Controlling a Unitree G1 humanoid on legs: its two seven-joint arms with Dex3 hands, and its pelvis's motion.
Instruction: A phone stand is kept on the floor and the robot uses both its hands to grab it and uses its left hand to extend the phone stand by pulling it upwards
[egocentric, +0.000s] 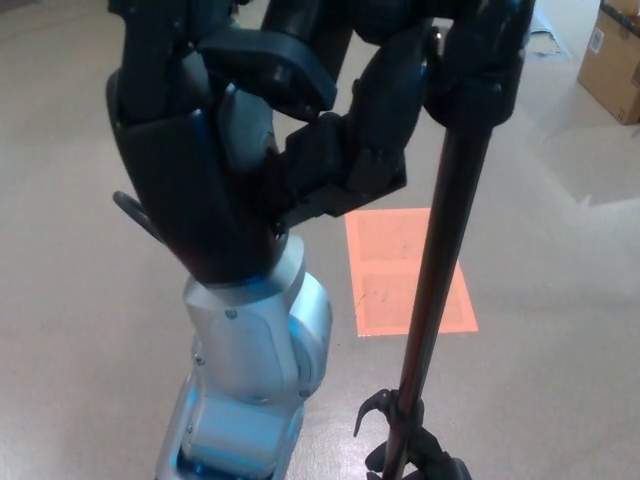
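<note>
Bare floor (560, 300) right of the phone stand (440, 260) lies free; the left hand (250, 150) crowds its other side.

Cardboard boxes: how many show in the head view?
1. A cardboard box sits on the floor at the upper right edge, partly cut off; others may lie outside the frame.

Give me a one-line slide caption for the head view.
Left hand grips the phone stand near its top, above an orange floor marker.

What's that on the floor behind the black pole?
An orange rectangle lies flat on the floor behind the phone stand. The pole covers a strip of it; the left hand shows just above its top-left corner.
</note>
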